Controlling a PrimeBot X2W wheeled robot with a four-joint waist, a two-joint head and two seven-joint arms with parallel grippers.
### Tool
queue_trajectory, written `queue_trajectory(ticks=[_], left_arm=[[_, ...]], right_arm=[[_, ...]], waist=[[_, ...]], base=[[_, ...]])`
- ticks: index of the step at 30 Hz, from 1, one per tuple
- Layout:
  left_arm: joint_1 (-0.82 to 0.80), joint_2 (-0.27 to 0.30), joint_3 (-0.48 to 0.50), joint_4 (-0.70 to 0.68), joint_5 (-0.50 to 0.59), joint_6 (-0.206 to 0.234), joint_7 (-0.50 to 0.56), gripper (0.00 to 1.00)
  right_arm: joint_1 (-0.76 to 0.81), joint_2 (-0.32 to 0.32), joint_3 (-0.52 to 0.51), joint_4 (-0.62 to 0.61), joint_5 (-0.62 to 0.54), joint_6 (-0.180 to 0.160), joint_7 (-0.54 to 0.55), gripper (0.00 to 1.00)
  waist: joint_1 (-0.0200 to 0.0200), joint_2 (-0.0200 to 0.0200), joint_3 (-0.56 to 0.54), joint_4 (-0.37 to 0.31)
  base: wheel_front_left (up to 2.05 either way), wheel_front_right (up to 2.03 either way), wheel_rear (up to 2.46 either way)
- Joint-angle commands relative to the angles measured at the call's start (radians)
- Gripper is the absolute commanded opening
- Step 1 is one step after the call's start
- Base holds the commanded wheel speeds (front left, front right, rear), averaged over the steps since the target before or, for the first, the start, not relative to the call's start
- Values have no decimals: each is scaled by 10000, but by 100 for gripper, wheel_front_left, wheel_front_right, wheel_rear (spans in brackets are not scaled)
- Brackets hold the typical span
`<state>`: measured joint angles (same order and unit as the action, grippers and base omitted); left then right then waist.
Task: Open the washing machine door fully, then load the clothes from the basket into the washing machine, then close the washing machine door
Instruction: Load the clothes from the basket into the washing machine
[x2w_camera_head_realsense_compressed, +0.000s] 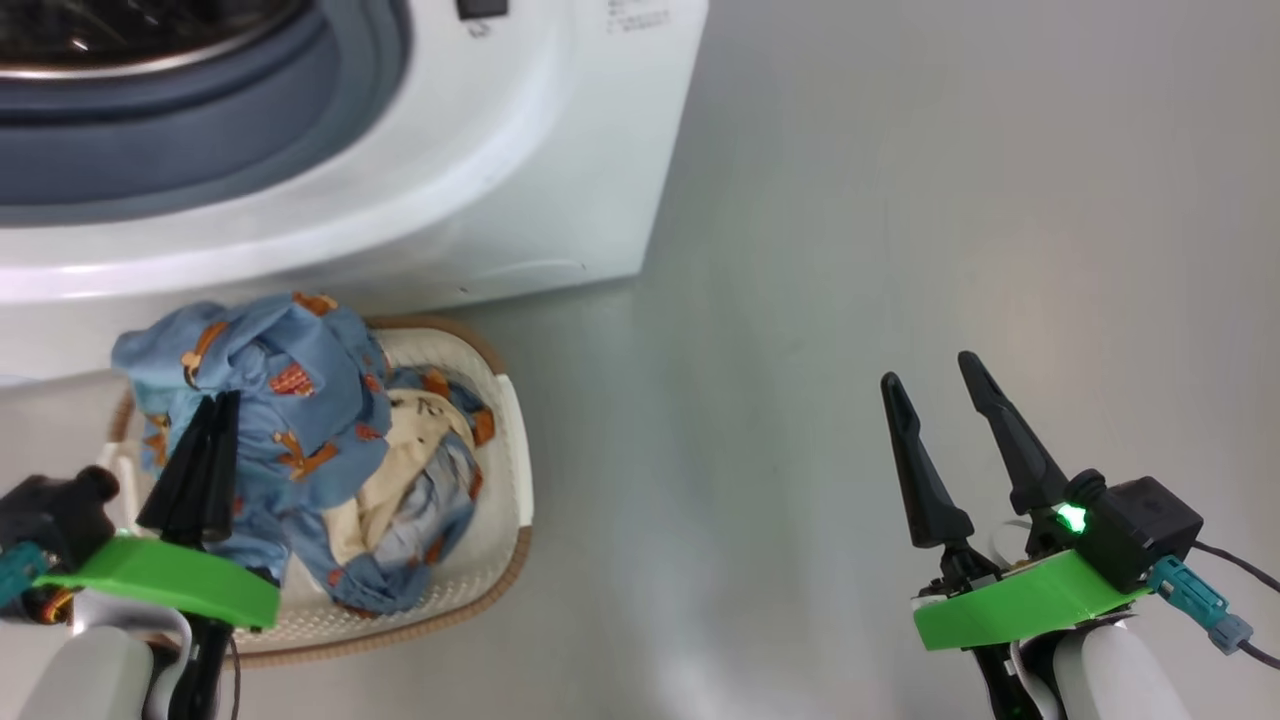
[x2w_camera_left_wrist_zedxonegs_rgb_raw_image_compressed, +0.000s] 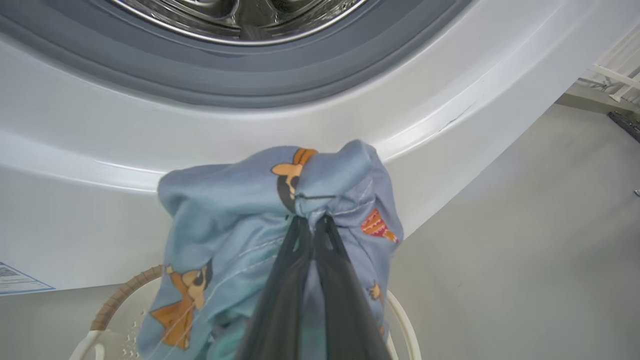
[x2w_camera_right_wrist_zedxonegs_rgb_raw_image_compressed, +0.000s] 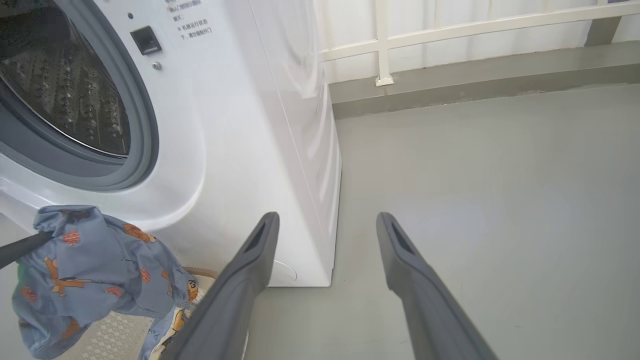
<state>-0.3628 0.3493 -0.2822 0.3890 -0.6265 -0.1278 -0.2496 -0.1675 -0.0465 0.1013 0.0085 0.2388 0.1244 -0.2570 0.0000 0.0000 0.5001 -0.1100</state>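
At lower left of the head view, our left gripper (x2w_camera_head_realsense_compressed: 220, 400) pinches a bunched fold of the clothes (x2w_camera_head_realsense_compressed: 300, 420), soft, light, floppy, while our right gripper (x2w_camera_head_realsense_compressed: 935, 385) stands open, empty.

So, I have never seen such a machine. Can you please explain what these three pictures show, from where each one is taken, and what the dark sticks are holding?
It is a robot with two arms. The dark sticks are its gripper fingers. One picture looks down from its head; the other two come from cameras on its wrists. The left gripper is shut on the clothes, blue printed fabric lifted above the basket on the floor. The right gripper is open and holds nothing. Behind stands the washing machine, its drum mouth uncovered.
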Motion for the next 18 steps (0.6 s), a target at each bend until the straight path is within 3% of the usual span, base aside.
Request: queue_trajectory(ticks=[1, 18], left_arm=[[219, 233, 568, -377, 217, -29, -122, 0], [2155, -925, 2709, -2635, 2350, -29, -122, 0]], right_arm=[[94, -37, 183, -126, -108, 63, -48, 100], [645, -37, -28, 454, -232, 63, -48, 100]], waist=[[0, 0, -788, 513], [0, 0, -2922, 1107]], base=[[0, 0, 0], [0, 0, 0]])
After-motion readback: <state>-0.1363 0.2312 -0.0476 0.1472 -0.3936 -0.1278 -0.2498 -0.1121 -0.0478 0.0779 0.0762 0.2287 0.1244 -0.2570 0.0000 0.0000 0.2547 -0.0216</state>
